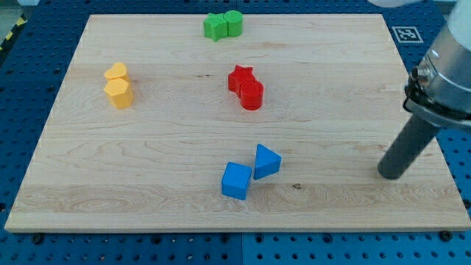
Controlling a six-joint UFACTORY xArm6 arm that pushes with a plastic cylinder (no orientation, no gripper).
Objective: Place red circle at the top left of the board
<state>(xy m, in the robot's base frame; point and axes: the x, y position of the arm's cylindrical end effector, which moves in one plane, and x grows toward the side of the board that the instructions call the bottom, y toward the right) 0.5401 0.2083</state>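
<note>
So my tip (390, 175) is parked at the right side of the frame, lower-middle, sitting on the board (147, 191) well apart from every block. No jaws on this rig, just a bare rod, so nothing is being held or pinched. The red circle (252, 96) sits a bit above the centre of the frame, touching the red star (240, 76), which is just up and to its left. That's the awkward part, I reckon: the star is right in the line toward the upper left corner. Looks to me like I'm at the approach step, nothing pushed yet. Next I'd guess I need to swing round to the circle's lower right side and shove it diagonally, probably nudging it clear of the star first. The yellow blocks (118, 85) at the left and the green blocks (223, 25) at the top are near that route too. The blue cube (236, 181) and blue triangle (266, 161) at bottom centre lie to my left, below the circle.
</note>
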